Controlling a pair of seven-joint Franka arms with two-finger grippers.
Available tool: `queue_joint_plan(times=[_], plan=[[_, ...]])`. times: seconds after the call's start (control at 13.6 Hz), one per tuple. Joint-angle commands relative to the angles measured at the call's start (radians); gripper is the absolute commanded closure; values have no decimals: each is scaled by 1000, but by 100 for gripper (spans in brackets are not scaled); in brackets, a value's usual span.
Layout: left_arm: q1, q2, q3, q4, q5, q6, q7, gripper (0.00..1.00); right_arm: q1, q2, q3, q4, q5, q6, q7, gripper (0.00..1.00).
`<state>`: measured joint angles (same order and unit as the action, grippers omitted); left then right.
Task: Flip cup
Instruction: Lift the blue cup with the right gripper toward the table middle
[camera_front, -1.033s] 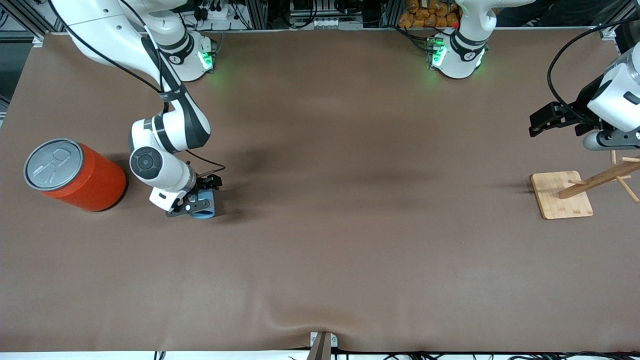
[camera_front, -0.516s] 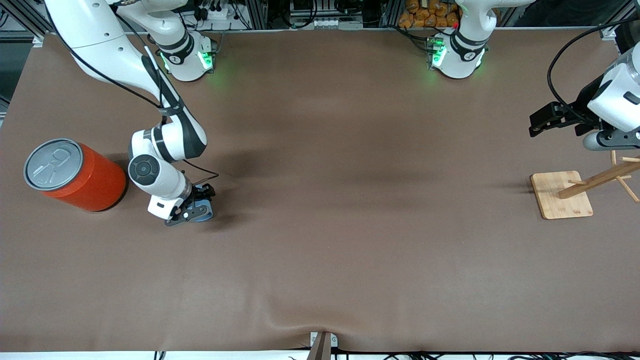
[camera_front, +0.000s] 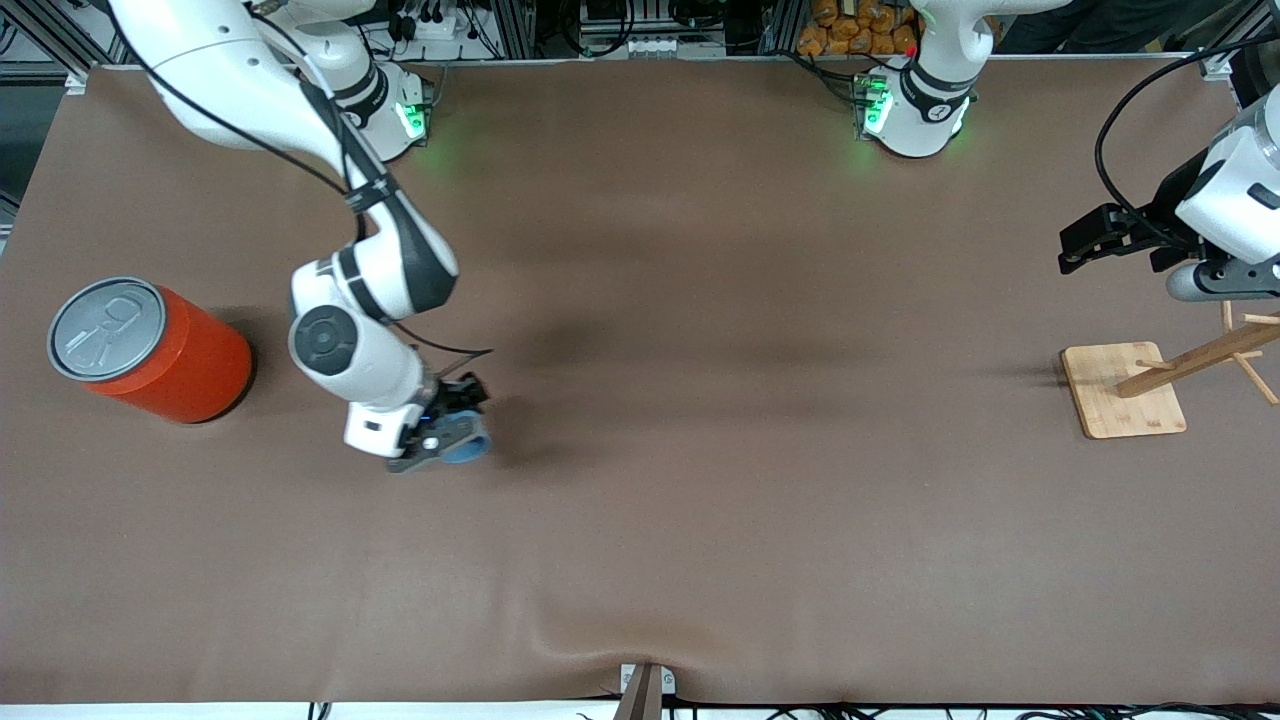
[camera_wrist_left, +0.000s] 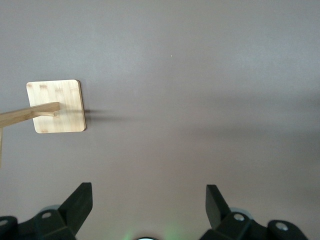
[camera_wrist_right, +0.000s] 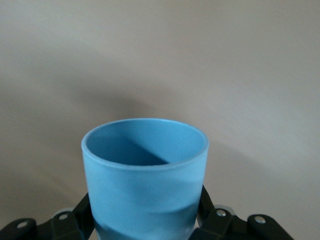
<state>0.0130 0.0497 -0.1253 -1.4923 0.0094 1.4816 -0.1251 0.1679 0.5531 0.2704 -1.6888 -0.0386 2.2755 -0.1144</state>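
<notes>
The cup (camera_front: 466, 447) is a small light-blue thing, and right now it's pinched in the right gripper (camera_front: 445, 440), up off the brown table (camera_front: 700, 500) over the stretch toward the right arm's end. In the right wrist view the cup (camera_wrist_right: 145, 175) fills most of the frame with its open mouth facing toward the wrist camera, darker blue inside, and the black fingers (camera_wrist_right: 210, 210) are pressed against its sides, so the jaws are clamped on it. It's held roughly upright, with the rim pointing up.

Beside it, closer to the right arm's end of the table, the big orange can (camera_front: 150, 350) stands upright with its grey pull-tab lid showing, well apart from the cup.

Way over at the left arm's end there's a wooden rack (camera_front: 1130, 388) with a square bamboo base and slanted pegs. The left gripper (camera_front: 1080, 245) hangs in the air near it, waiting, and in the left wrist view its fingers (camera_wrist_left: 80, 202) are spread wide apart with nothing between them.
</notes>
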Motion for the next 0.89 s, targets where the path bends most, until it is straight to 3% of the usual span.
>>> queue_joint_plan(times=[0.0,0.22,0.3,0.44,0.59,0.81], plan=[[5,-4,-4,9,-6,-17,-7,0,97,131,29,206,10,-19,-31,100],[5,-4,-2,9,-8,-15,-7,0,212,224,24,361,-9,-8,-346,100],[7,-4,-2,9,-8,-17,-7,0,263,250,20,403,-10,-4,-358,100],[10,2,6,9,-5,-17,-7,0,381,306,-61,492,-65,21,-373,100],[22,13,7,9,3,-12,-2,0,464,356,-102,523,-191,35,-491,100],[28,35,12,9,4,11,-2,0,565,395,-137,534,-256,24,-511,100]])
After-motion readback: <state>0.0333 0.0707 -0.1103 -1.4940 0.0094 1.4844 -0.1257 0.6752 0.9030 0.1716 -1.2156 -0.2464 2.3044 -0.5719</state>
